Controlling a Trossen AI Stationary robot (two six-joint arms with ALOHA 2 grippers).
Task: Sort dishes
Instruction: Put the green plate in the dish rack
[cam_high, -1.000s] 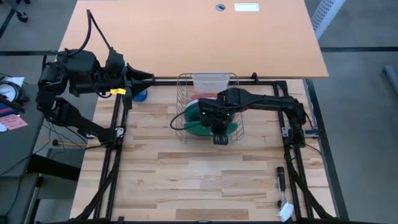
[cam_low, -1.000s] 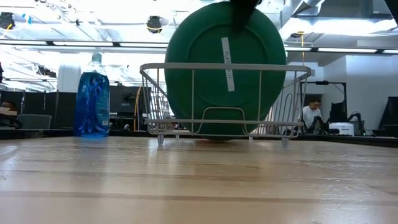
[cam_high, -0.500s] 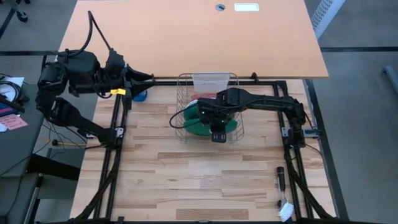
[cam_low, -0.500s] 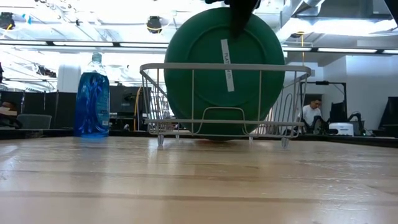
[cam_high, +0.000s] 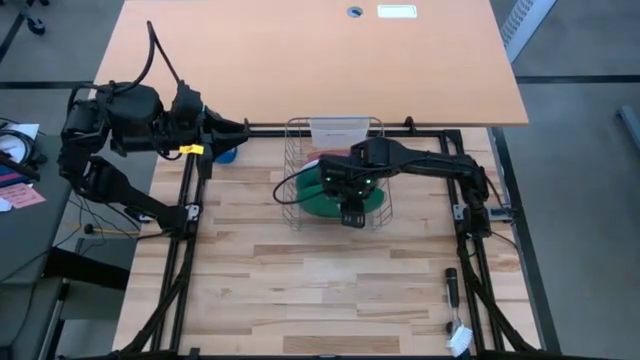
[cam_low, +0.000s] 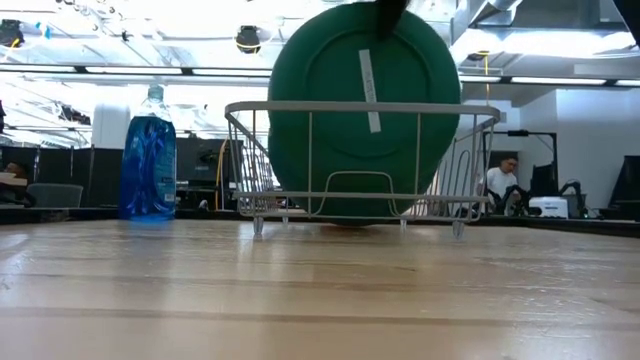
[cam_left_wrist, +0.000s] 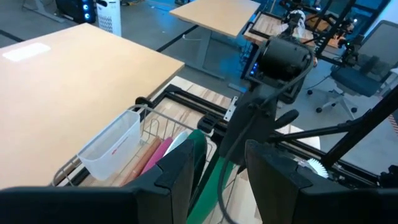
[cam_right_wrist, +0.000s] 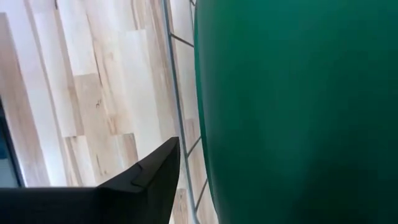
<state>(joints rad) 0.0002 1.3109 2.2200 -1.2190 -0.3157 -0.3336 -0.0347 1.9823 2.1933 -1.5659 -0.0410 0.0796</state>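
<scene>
1. Your right end effector (cam_high: 350, 205) is over the front half of the rack (cam_high: 292, 215), pinching the top rim of the green plate (cam_low: 362, 110).
2. The green plate stands on edge inside the rack, its face turned to the low camera, rising well above the rack's top wire. A pale strip (cam_low: 369, 90) runs down its face.
3. In your right wrist view, the green plate fills most of the picture, with one dark finger (cam_right_wrist: 146, 177) just beside its edge and a rack wire between them.
4. Behind the green plate in the rack, your left wrist view shows a white plate (cam_left_wrist: 179, 142), a pink plate (cam_left_wrist: 159, 155) and a salmon plate (cam_left_wrist: 142, 160), all upright, near the clear cup (cam_left_wrist: 112, 146) on the rack's back wall.
5. Your left end effector (cam_high: 243, 125) waits off the rack's back left corner, above the bottle (cam_low: 148, 155), and its fingers (cam_left_wrist: 177, 177) are spread.
6. The bottle stands on the worktop (cam_high: 330, 290), left of the rack and apart from it.
</scene>
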